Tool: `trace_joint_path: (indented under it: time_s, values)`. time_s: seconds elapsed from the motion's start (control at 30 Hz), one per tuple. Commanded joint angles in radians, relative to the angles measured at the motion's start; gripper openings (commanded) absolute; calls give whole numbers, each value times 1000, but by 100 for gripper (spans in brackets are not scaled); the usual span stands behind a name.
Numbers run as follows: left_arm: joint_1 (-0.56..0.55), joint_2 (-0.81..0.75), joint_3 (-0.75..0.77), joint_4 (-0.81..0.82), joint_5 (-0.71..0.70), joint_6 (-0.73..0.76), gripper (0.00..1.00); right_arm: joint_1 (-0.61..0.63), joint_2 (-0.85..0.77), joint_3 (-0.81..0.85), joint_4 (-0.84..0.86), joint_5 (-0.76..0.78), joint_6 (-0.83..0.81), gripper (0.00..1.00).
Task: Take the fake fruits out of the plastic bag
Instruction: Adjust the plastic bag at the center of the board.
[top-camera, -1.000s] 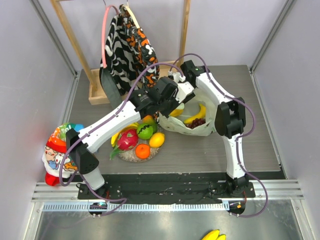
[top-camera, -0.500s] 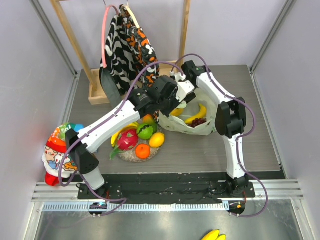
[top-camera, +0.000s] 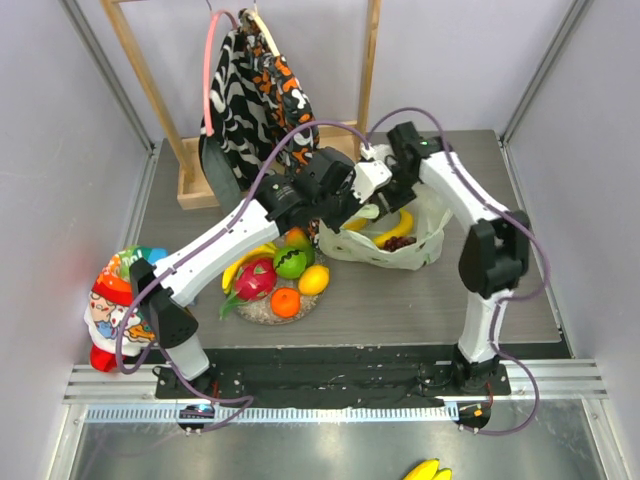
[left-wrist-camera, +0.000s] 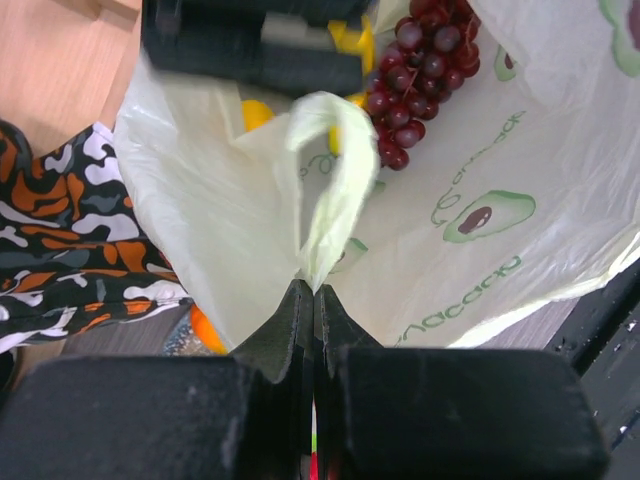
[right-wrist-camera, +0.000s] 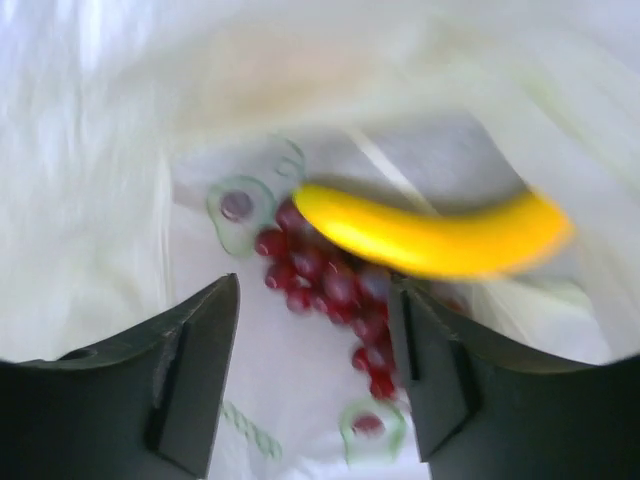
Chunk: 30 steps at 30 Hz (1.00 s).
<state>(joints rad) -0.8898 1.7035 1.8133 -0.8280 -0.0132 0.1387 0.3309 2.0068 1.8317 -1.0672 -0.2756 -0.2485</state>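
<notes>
The pale-green plastic bag (top-camera: 412, 256) lies right of centre on the table, its mouth held up. My left gripper (left-wrist-camera: 313, 290) is shut on the bag's handle loop (left-wrist-camera: 326, 165) at its left rim (top-camera: 338, 212). Inside lie a yellow banana (right-wrist-camera: 432, 236) and purple grapes (right-wrist-camera: 330, 282); from above the banana (top-camera: 393, 228) and the grapes (top-camera: 398, 243) show through the mouth. My right gripper (right-wrist-camera: 315, 292) hangs open inside the mouth just above the grapes, nothing between its fingers. Several other fake fruits sit in a pile left of the bag, among them a dragon fruit (top-camera: 255, 278), an orange (top-camera: 286, 302) and a lemon (top-camera: 314, 279).
A black-orange-white cloth (top-camera: 258, 95) hangs on a wooden rack (top-camera: 195, 185) at the back left. A Santa figure (top-camera: 113, 310) stands at the near left edge. A banana bunch (top-camera: 426, 470) lies below the table front. The fruit pile rests on a round mat (top-camera: 258, 314).
The right arm has swung its elbow out to the right and its gripper has shifted right over the bag's mouth. The bag's right side has spread wider. The left gripper kept its hold.
</notes>
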Motion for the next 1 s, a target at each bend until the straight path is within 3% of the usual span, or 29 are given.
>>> trace_joint_path:
  time_s: [0.0,0.17,0.4,0.5,0.67,0.83,0.97]
  values:
    - [-8,-4,21,0,50,15,0,-137,-195,-200,41,136,-24,65]
    - [-21,-10,-19,-6,77,33,0,-361,-388,-512,4,271,-144,59]
    - [-38,-39,-69,-30,108,32,0,-567,-765,-706,-207,377,-422,58]
    - [-38,-39,-86,-25,130,30,0,-561,-793,-645,-330,165,-503,59]
    - [-40,-28,-83,-19,139,12,0,-471,-770,-490,-294,-88,-476,64]
    - [-38,-27,-83,39,61,-68,0,-294,-715,-472,-205,-154,-495,66]
    - [-32,2,-36,53,-14,-122,0,-239,-654,-476,-140,-128,-497,65]
